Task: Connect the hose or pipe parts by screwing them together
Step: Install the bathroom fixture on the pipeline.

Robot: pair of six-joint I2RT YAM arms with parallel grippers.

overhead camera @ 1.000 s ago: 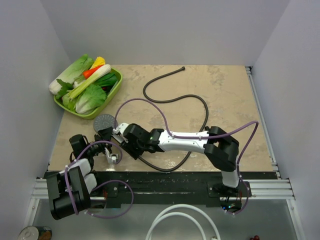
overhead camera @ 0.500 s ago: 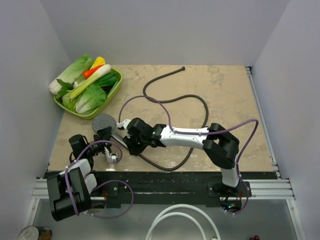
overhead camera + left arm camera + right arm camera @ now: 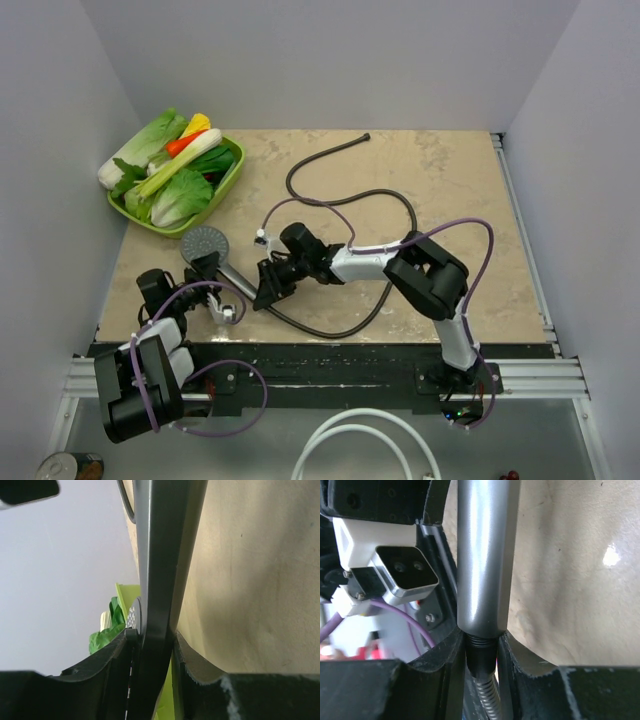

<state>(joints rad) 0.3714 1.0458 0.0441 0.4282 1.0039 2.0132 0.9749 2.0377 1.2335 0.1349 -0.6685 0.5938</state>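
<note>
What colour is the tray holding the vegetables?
Lime green; the tray shows best in the top external view.

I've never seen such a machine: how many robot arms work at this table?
2. The left arm is folded at the near left corner of the table; the right arm stretches from the near right edge toward it. None seems hidden.

Beige marbled tabletop (image 3: 460, 180) w/ plain white walls (image 3: 330, 60) on 3 sides, blk rail (image 3: 330, 353) at near edge.

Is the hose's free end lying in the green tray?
No, the hose's free end lies on the table, well right of the green tray.
</note>
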